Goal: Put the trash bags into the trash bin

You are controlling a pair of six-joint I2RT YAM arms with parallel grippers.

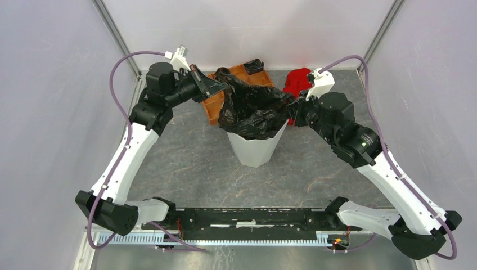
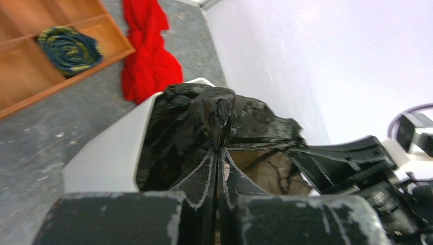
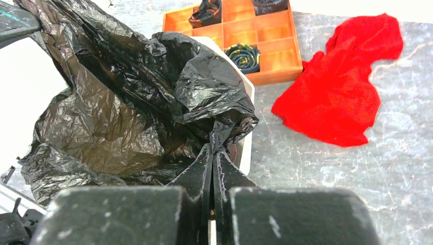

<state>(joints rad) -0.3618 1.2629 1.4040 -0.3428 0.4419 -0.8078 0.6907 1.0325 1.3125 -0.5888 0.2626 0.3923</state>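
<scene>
1. My left gripper [image 2: 218,148] is clenched on a fold of the black bag [image 1: 253,109], with the thin film pinched between the tips, up at the far-left side of the bin [image 1: 256,147].
2. My right gripper [image 3: 213,148] is clamped on the bag's opposite edge, just beside the bin's right rim.
3. The bag sits bunched over the bin's mouth, stretched between my two grips and partly open at the top.
4. As I judge it, the step in hand is spreading the bag's mouth over the rim. The bag is at the bin but not yet fitted.
5. Next I should draw both edges outward and down past the rim, evenly, so the film neither tears nor slips and the bin does not tip.
6. The red cloth [image 1: 297,81] and the orange tray [image 3: 265,35] lie behind the bin, clear of this work.
</scene>
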